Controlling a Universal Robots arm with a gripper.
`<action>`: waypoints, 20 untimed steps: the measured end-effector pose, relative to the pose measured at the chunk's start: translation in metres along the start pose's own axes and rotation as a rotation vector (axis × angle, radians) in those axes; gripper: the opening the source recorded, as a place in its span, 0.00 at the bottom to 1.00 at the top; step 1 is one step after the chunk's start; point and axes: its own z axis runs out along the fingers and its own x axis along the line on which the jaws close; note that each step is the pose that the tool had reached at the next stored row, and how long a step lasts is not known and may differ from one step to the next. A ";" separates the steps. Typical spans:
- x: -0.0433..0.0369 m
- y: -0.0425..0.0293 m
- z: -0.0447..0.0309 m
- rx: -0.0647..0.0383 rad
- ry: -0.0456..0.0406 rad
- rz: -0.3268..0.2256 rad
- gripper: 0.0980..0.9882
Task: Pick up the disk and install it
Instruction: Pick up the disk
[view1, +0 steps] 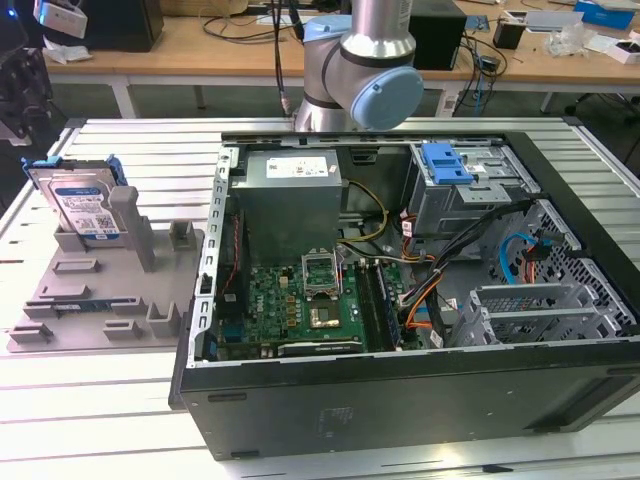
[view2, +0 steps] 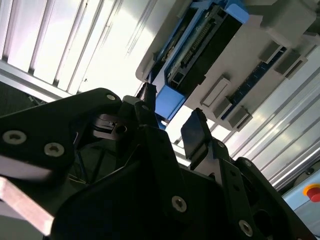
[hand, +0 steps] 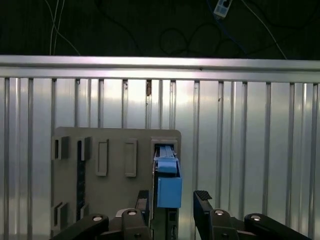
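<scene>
The disk (view1: 85, 205), silver with a white-and-blue label and a blue bracket, stands on edge in a slot of the grey holder (view1: 100, 295) at the exterior view's left. In the first wrist view my gripper (hand: 173, 202) is open. Its two black fingers (hand: 144, 201) stand on either side of the disk's blue bracket end (hand: 169, 187), with a gap on each side. The second wrist view shows the same: the gripper (view2: 172, 122) is open, and the blue corner of the disk (view2: 167, 102) sits just past the fingertips (view2: 196, 131).
An open computer case (view1: 400, 400) lies to the exterior view's right of the holder, with a grey power-supply box (view1: 290, 195), a motherboard (view1: 300, 300) and a drive cage with a blue latch (view1: 445, 160). The arm's base (view1: 360, 70) rises behind the case. Everything rests on a ribbed aluminium table (view1: 100, 400).
</scene>
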 end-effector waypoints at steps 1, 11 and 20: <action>0.0000 -0.0006 0.0012 0.000 0.0000 0.001 0.43; 0.0002 -0.0016 0.0078 -0.008 0.0019 0.005 0.43; 0.0042 -0.0017 0.0125 -0.013 0.0027 0.006 0.43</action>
